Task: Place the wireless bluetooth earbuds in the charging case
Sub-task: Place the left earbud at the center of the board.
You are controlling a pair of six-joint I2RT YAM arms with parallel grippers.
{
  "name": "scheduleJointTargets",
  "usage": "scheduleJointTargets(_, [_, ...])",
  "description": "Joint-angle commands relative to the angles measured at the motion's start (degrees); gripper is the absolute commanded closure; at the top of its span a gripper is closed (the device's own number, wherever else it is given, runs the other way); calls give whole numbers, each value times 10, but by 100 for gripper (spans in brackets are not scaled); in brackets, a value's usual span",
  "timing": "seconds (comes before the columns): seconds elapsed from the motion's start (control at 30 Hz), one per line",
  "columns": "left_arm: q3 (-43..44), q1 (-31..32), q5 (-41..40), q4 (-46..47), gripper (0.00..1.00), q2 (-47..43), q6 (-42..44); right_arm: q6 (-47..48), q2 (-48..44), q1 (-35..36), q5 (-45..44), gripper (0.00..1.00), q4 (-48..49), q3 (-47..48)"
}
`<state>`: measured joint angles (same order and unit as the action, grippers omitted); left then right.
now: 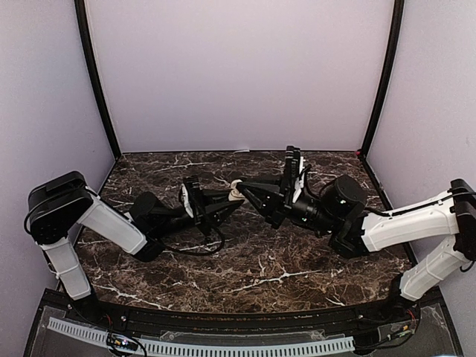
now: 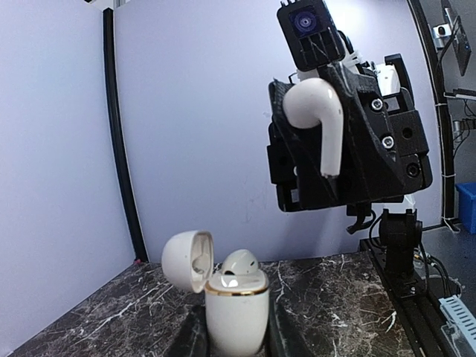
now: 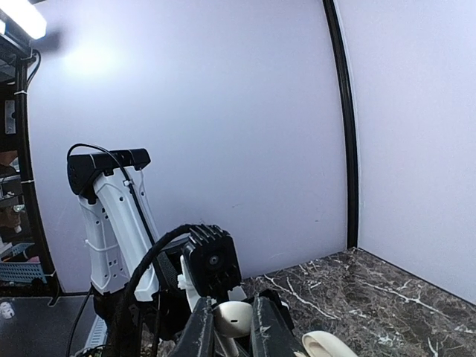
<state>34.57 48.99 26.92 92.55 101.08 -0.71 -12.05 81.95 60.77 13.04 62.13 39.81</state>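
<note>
Top feed: I've got the table (image 1: 260,275), dark brown marble shot through with white veins. Behind it is the back wall (image 1: 238,74), plain pale lavender, and the left wall (image 1: 37,89) and right wall (image 1: 439,89) match it. A black left post (image 1: 97,82) and right post (image 1: 381,74) run up the back corners, leaning outward toward the top. Along the near edge I see a white slotted strip (image 1: 223,346), curving across a dark ledge. Right wrist feed: a bright light (image 3: 22,18) glares in the upper left. Left wrist feed: a blue bin (image 2: 467,204) sits at the far right, off the table.
</note>
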Motion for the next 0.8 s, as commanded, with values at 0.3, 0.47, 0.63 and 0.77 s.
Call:
scheduleJointTargets(0.3, [-70, 6, -103, 125, 100, -43, 36, 28, -73, 4, -55, 94, -84, -73])
scheduleJointTargets(0.47, [-149, -27, -110, 125, 100, -81, 3, -38, -95, 4, -99, 95, -246, -88])
scheduleJointTargets(0.63, [-212, -51, -102, 125, 100, -101, -22, -160, -86, 4, -152, 96, -457, -47])
scheduleJointTargets(0.77, [-249, -71, -79, 125, 100, -112, -35, -283, -63, 4, -197, 95, -611, -17])
